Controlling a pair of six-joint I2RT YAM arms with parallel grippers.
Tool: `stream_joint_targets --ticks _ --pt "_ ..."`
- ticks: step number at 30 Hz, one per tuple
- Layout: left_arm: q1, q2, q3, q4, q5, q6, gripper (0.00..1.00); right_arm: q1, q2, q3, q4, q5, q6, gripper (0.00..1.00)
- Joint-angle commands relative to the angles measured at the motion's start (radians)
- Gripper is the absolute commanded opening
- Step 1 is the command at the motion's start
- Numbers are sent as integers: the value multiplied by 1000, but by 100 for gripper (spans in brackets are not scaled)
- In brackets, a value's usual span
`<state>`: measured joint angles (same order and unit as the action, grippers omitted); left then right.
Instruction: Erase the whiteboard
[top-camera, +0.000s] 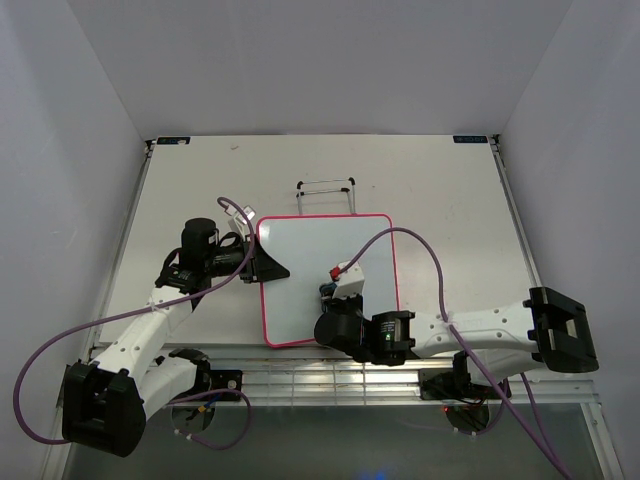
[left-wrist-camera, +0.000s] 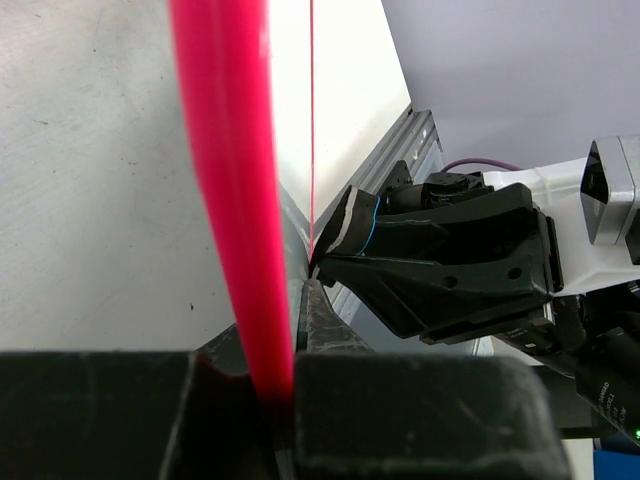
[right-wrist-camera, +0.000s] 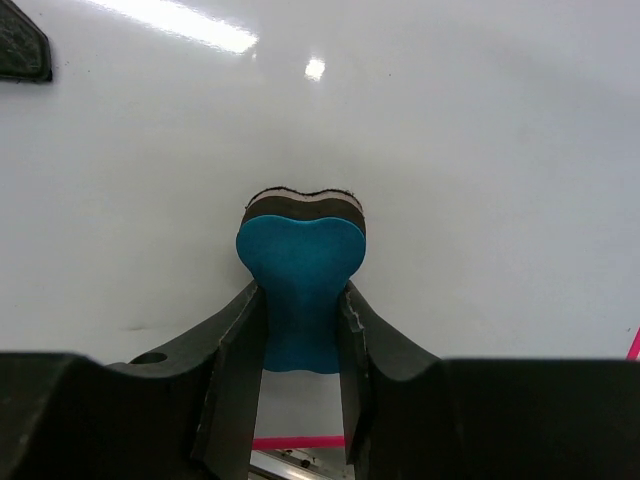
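Note:
The whiteboard (top-camera: 300, 270) stands propped up at the table's middle, with a pink-red frame and a glossy white face that shows no clear marks. My left gripper (top-camera: 268, 265) is shut on its left edge; in the left wrist view the pink frame (left-wrist-camera: 230, 200) runs between the jaws of that gripper (left-wrist-camera: 270, 390). My right gripper (top-camera: 328, 292) is over the lower middle of the board. In the right wrist view it (right-wrist-camera: 300, 320) is shut on the blue bone-shaped eraser (right-wrist-camera: 300, 290), whose dark felt side rests against the board face (right-wrist-camera: 450, 150).
A thin silver-grey metal stand (top-camera: 326, 192) sits on the table just beyond the board's far edge. An aluminium rail (top-camera: 300, 370) runs along the near edge. White walls enclose the table on three sides.

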<state>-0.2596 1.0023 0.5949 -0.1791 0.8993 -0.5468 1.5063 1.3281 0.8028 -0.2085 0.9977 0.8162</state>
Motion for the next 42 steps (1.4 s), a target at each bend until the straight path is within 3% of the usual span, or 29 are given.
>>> stream_joint_targets --ticks 1,10,21,27,33,42 --pt "-10 -16 -10 -22 -39 61 0 18 6 13 24 52 12 8" --pt "-10 -21 -10 -22 -36 64 0 49 147 166 193 -16 -163 8" --pt "-10 -22 -7 -23 -40 64 0 97 198 234 256 -74 -212 8" --pt "-10 -21 -7 -23 -37 64 0 92 168 175 199 -4 -164 8" --pt "-10 -13 -7 -23 -34 65 0 65 115 104 3 73 -23 8" --pt "-10 -14 -7 -20 -31 67 0 8 74 44 -15 73 11 8"
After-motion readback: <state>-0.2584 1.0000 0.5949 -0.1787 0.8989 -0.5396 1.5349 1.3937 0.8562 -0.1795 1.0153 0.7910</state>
